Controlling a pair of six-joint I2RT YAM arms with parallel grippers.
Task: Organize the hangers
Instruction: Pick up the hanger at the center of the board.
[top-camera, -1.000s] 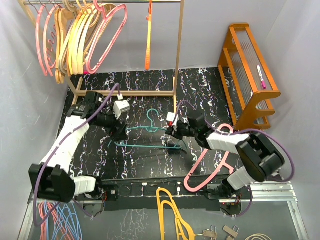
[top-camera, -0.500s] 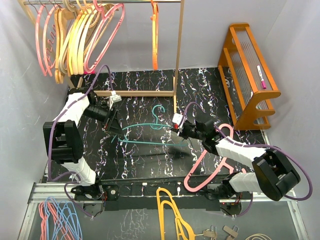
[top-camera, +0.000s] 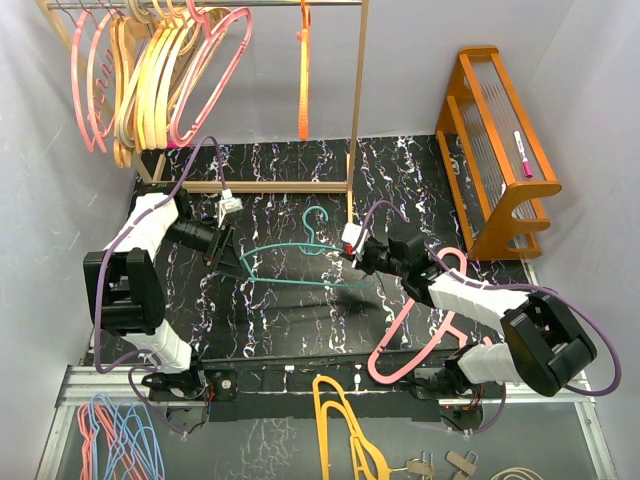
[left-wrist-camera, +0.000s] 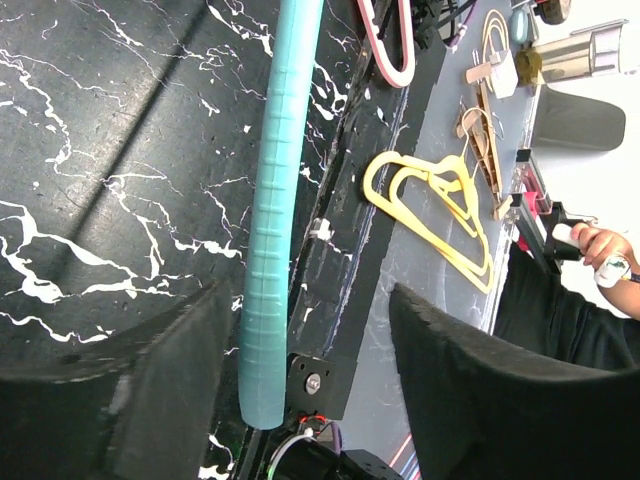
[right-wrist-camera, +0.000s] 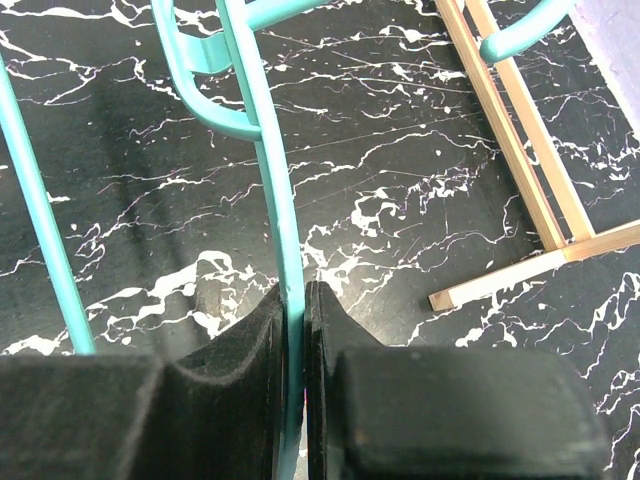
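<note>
Your right gripper (right-wrist-camera: 293, 318) is clamped on the teal hanger (right-wrist-camera: 268, 190), with the plastic bar near the hanger's right end pinched between the pads. Your left gripper (left-wrist-camera: 310, 340) has no hold yet. Its jaws stand apart on either side of the hanger's thick ribbed left tip. The tip runs closer to one jaw than the other, and I cannot tell whether it touches.

A second ago your left arm sprawled low across the left side of the black mat (top-camera: 300, 180). It has since folded up against the mat's left edge and now reaches in at the tip from the side. Your right arm is still stretched out along the mat. The hanger has crept a little toward the wooden rack (top-camera: 357, 100), its hook pointing that way, and it now spans mid-mat between the two grippers.

To me this looks like the start of a two-handed carry. If you close the left jaws on the tip, you hold the hanger at both ends and can steer the hook up to the rack.

On the rack, the bunched hangers (top-camera: 150, 80) crowd the left end and an orange hanger (top-camera: 302, 70) hangs alone. A pink hanger (top-camera: 400, 330) lies on the mat under your right forearm and has not been hung.
</note>
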